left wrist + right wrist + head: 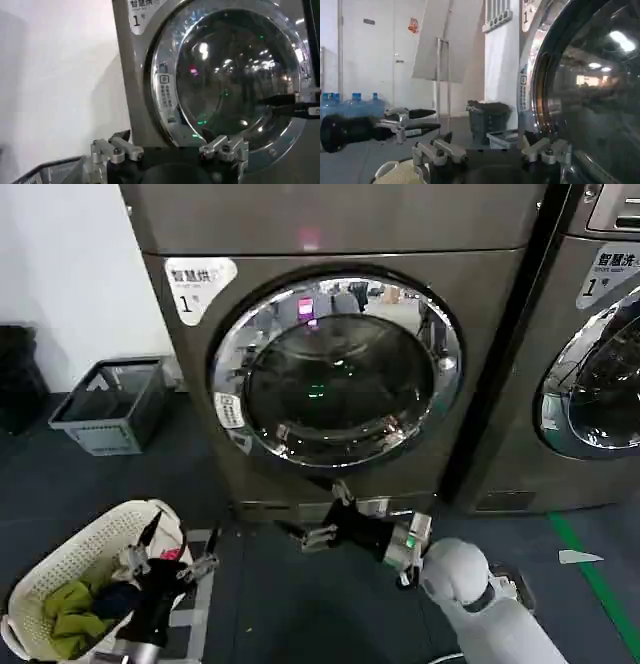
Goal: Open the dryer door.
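The dryer door (335,369) is a wide chrome ring around dark glass, lying flush with the grey machine front. My right gripper (318,516) hangs open just below the door's bottom edge, near the floor, with nothing between its fingers. In the right wrist view the door (590,85) rises close beside the open right gripper (492,147). My left gripper (175,549) is open low on the left, above the laundry basket. In the left wrist view the open left gripper (170,145) faces the door (235,75) from a distance.
A white laundry basket (60,554) with clothes stands at the lower left. A grey crate (110,404) sits by the wall. A neighbouring machine (600,374) with its own chrome door stands on the right. Green tape (590,574) marks the floor.
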Motion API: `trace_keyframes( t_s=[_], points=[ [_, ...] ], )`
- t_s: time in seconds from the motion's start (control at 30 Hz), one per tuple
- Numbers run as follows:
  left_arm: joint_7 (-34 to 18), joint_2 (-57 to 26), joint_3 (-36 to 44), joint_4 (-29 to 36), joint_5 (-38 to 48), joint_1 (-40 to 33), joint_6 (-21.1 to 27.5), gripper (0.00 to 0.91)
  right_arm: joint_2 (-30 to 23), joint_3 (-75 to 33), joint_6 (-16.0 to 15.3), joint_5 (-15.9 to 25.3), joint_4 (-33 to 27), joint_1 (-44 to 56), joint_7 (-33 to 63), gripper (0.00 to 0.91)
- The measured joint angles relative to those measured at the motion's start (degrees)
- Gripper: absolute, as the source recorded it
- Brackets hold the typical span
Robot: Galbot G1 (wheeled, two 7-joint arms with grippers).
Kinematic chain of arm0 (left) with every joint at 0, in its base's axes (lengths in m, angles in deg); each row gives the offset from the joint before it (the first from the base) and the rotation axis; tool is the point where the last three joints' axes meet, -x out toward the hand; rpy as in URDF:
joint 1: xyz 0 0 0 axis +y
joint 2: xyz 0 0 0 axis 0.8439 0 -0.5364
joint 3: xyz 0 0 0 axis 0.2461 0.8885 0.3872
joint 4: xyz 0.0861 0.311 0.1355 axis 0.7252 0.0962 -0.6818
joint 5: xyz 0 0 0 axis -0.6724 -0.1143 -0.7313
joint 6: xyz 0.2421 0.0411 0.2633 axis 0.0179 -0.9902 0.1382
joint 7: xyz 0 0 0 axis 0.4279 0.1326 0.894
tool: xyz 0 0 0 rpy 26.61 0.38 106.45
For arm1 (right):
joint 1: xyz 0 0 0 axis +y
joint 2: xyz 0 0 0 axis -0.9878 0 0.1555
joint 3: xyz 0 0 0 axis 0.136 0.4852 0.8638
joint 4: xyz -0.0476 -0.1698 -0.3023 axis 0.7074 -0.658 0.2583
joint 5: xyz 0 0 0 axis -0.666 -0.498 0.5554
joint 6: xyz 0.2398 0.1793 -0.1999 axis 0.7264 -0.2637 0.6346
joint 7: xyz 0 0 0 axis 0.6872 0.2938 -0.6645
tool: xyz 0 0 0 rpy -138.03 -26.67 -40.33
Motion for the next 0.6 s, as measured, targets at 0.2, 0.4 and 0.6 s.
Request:
trace_keyframes(
  t_s=[0.2,0.4,0.6],
  points=[
    [0.0,0.0,0.0,0.1,0.0,0.3,0.0,0.907,-1.2,1.3,-0.1,0.0,-2.3,-3.3,0.8,0.907],
    [0.0,0.0,-0.1,0.3,0.0,0.3,0.0,0.907,-2.6,3.3,-0.2,0.0,-6.4,-8.1,1.5,0.907],
    [0.0,0.0,-0.1,0.5,0.0,0.3,0.1,0.907,-4.6,5.4,-0.2,-0.1,-10.7,-13.2,1.9,0.907]
  ],
)
